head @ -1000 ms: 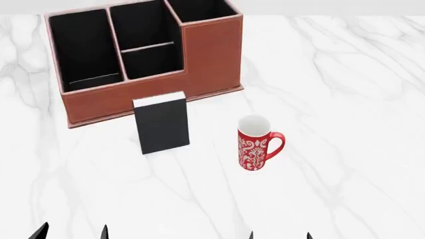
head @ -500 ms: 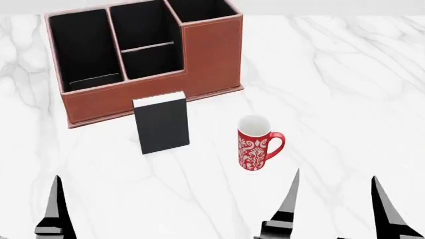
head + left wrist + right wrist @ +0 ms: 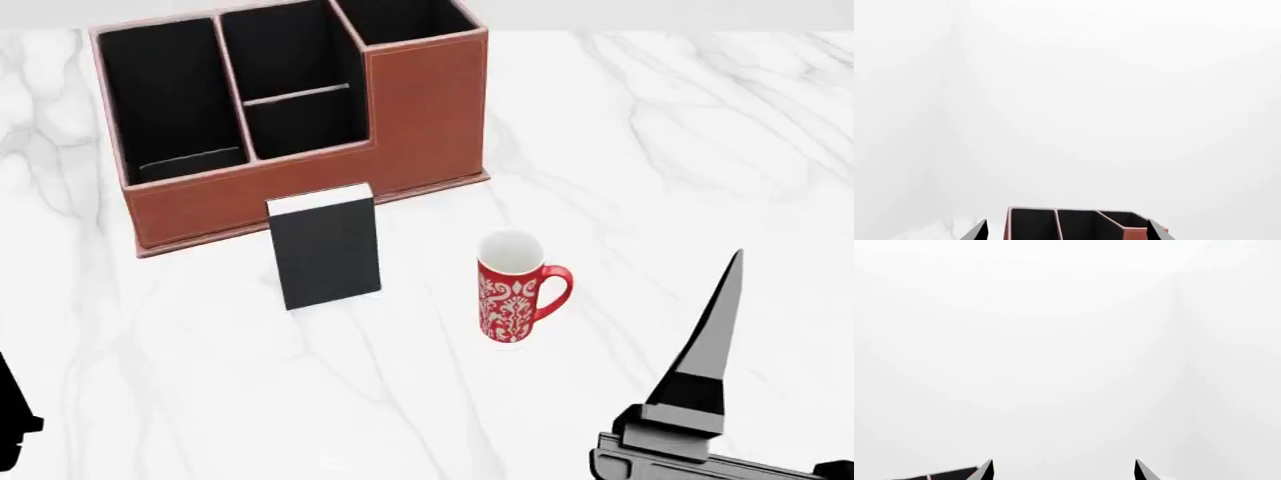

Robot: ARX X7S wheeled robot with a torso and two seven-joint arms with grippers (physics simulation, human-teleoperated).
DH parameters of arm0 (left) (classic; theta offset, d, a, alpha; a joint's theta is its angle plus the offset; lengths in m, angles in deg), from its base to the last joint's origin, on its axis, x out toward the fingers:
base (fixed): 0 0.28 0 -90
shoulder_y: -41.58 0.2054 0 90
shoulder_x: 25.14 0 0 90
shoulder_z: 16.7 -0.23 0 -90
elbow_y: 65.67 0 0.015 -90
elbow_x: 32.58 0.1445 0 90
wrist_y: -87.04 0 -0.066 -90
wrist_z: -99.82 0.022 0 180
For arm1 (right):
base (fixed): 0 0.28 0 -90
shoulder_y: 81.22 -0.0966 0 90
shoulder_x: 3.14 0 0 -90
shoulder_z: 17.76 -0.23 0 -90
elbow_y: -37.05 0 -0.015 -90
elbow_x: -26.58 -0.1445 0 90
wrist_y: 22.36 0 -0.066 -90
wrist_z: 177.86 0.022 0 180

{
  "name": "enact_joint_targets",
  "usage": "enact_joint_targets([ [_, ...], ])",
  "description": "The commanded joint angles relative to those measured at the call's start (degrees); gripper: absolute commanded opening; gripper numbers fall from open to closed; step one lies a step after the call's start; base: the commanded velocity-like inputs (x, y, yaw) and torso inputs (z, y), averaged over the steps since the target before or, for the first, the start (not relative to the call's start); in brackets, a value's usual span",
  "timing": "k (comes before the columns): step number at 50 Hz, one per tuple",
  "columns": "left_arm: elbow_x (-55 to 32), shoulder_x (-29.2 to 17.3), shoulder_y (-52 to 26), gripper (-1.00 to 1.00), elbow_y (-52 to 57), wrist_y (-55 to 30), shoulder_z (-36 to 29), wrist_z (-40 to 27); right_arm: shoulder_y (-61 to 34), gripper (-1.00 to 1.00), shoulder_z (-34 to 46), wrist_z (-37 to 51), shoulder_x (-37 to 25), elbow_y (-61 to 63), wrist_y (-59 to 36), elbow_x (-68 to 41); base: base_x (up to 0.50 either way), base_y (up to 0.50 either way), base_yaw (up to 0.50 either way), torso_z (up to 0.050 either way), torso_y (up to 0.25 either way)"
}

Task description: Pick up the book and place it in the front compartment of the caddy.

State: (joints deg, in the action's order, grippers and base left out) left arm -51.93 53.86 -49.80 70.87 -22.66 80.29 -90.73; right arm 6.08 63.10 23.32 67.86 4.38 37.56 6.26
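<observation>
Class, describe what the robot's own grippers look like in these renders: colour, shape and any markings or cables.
The right gripper has plain matte black jaws, each a long blade tapering to a sharp point; the head view shows one rising from a blocky dark grey mount. The left gripper shows matching black pointed tips. No cables, markings or sleeves are visible.

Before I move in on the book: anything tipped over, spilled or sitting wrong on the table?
Nothing stands out. The book stands upright just in front of the caddy, whose visible compartments look empty. The mug is upright beside it, with no spill on the marble table. Both grippers hold nothing.
</observation>
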Motion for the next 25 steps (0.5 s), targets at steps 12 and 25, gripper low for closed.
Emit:
enact_joint_targets([
  [12,-2.2,-1.2,0.0,1.00,3.4,-1.3,0.4,-1.5,0.4,1.00,1.9,7.2,-6.8,1.1,1.3,-5.2,0.31,0.00,0.00,0.000,0.000],
  [25,-2.8,-1.9,0.0,1.00,4.0,-1.6,0.2,-2.3,0.4,1.00,2.5,8.3,-7.8,1.0,1.8,-5.8,0.50,0.00,0.00,0.000,0.000],
])
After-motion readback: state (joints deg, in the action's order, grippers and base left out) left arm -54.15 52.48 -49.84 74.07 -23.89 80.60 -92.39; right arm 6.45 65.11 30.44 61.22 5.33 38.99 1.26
